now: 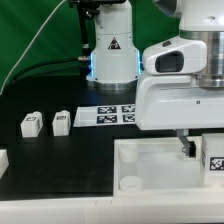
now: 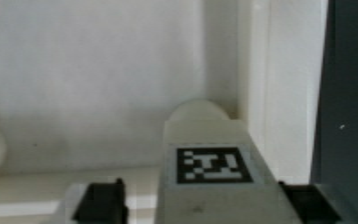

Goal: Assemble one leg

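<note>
In the wrist view a white leg [image 2: 211,150] with a black-and-white tag stands between my gripper's [image 2: 204,206] two black fingers. One finger [image 2: 306,200] lies against it; the other [image 2: 99,200] stands a little apart, so the jaws are open around it. Behind the leg is the inner wall of the white tray part [image 2: 87,80]. In the exterior view my gripper [image 1: 186,148] reaches down into the tray part [image 1: 150,150] near its right end, beside a tagged leg [image 1: 214,161]. Two more legs [image 1: 31,123] [image 1: 61,121] lie on the black table at the left.
The marker board [image 1: 115,115] lies behind the tray part, in front of the robot base [image 1: 110,50]. A white piece [image 1: 3,158] shows at the exterior view's left edge. A round socket [image 1: 128,183] sits in the tray's near left corner.
</note>
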Robot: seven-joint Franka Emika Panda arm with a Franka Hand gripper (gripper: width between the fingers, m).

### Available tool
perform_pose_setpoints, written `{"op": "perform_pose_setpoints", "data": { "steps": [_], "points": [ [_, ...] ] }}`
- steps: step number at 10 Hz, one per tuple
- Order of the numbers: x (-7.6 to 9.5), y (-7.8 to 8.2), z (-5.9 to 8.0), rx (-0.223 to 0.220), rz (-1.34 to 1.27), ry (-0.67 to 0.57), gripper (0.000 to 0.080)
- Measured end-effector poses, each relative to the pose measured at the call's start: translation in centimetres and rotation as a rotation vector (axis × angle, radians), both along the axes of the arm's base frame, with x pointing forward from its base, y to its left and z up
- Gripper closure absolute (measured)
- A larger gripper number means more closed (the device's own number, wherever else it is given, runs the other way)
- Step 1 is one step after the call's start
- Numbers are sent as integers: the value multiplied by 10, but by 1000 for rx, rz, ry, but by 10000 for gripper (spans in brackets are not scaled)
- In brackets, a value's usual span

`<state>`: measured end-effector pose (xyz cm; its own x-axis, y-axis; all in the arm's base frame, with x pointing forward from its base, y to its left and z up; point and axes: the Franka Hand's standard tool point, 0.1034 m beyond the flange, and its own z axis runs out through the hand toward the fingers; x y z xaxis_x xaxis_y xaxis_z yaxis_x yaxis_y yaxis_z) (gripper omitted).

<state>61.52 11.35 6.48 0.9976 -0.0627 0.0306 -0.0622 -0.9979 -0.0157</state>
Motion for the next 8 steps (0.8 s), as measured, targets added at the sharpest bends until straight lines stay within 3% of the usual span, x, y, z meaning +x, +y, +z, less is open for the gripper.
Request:
{"op": "perform_pose_setpoints", "data": {
  "steps": [1, 5, 8],
  "points": [
    [0, 0, 0, 0, 0, 0, 508],
    [0, 1, 0, 6, -91, 2, 508],
    [0, 2, 0, 25, -416, 9, 507]
  ]
}}
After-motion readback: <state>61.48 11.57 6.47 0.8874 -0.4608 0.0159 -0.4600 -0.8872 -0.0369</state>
